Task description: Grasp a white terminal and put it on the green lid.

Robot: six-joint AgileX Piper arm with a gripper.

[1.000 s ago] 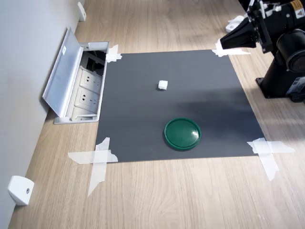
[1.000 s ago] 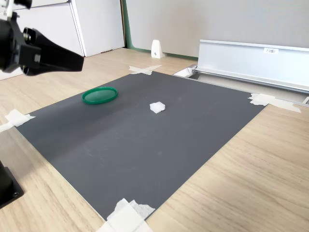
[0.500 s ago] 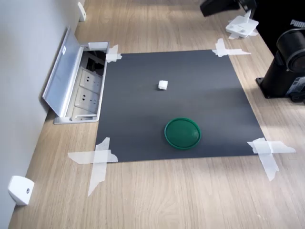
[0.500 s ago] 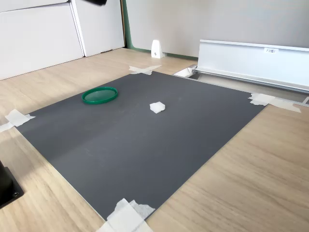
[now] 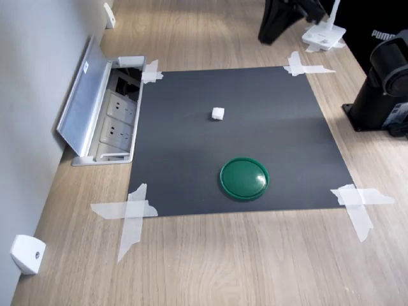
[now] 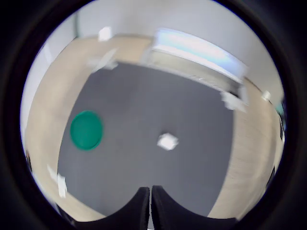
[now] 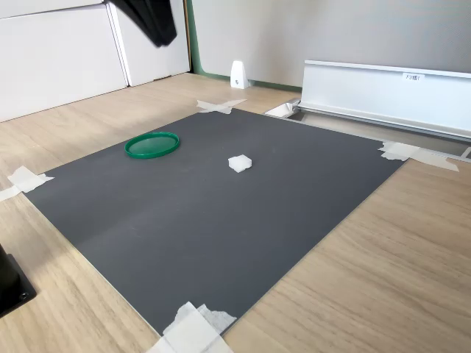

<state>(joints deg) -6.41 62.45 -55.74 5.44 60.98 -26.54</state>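
The claw (image 6: 150,206) has its two dark fingers pressed together, tips meeting with only a thin seam between them in the wrist view, and it grips nothing. In the first exterior view the claw (image 5: 275,22) hangs high over the far edge of the tabletop (image 5: 255,261), beyond the dark mat (image 5: 191,127); in the second exterior view only its dark tip (image 7: 151,18) shows at the upper edge.

The white terminal (image 5: 218,114) lies on the mat, well apart from the claw, at about 7 o'clock from it in the first exterior view and at about 5 o'clock in the second exterior view (image 7: 240,163). In the wrist view the terminal (image 6: 167,141) sits at roughly 1 o'clock from the fingertips, clear of them.

The green lid (image 5: 244,178) lies flat on the mat, separate from the terminal, at about 5 o'clock from it in the first exterior view; the wrist view shows it (image 6: 86,130) at 9 o'clock from the terminal.

White tape (image 5: 131,213) holds the mat's corners. An open socket box (image 5: 115,121) with a raised metal flap sits at the mat's 9 o'clock side in the first exterior view.
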